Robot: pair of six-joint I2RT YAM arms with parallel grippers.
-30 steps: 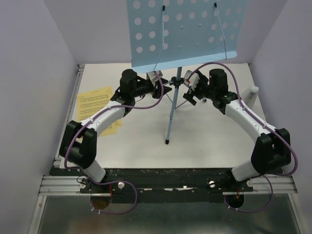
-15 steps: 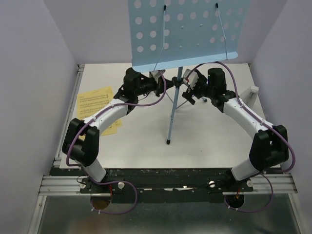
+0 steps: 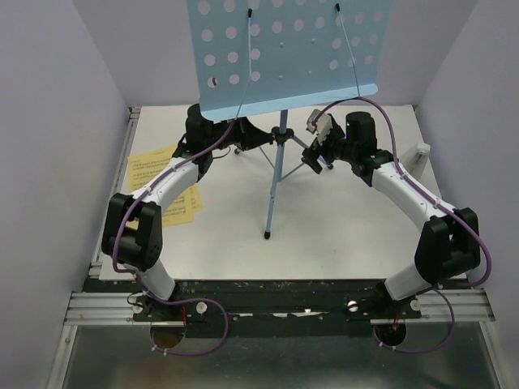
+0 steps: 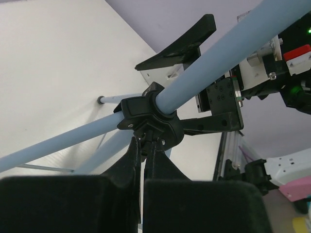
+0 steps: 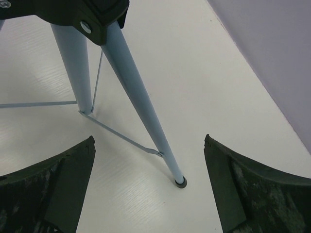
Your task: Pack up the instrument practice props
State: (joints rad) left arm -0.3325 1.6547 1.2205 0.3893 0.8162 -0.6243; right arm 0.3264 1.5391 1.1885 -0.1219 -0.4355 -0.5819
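Currently the music stand [image 3: 300, 61] stands upright, facing nearward.

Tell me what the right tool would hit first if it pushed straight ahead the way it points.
Probably the music stand's leg, which runs down between the fingers of the open right tool in the wrist view; the table lies behind it. Depth is hard to judge.

Smooth, satin-painted light-blue metal music stand [image 3: 292, 69] with a faintly glossy black plastic leg collar [image 4: 146, 116]; matt white, finely grained surface [image 5: 204, 63]; matt yellow paper sheet-music pages [image 3: 154, 170] printed with dark notation.
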